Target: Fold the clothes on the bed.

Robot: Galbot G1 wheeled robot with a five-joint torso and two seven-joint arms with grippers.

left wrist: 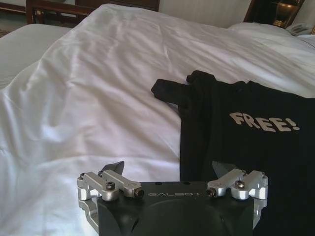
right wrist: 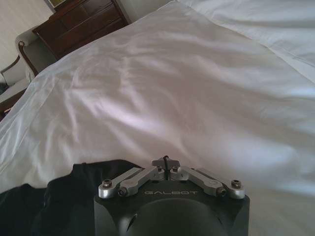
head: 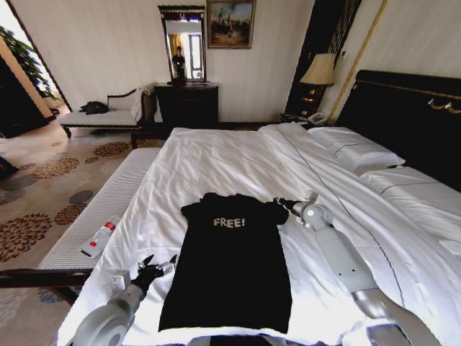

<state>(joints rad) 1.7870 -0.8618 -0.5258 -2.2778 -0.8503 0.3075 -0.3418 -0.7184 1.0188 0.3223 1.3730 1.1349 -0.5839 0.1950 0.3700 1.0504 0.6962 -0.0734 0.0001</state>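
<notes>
A: Where's the T-shirt [head: 230, 259]?

B: Flat on the bed [head: 238, 155], chest up, near the foot edge – spread out so the sleeves can be reached, I'd say

A: Grippers?

B: Left gripper [head: 158, 265] sits w/ fingers spread just beside the shirt's left side. Right gripper [head: 282, 203] is pressed together at the right sleeve – can't tell if it's pinching cloth
</notes>
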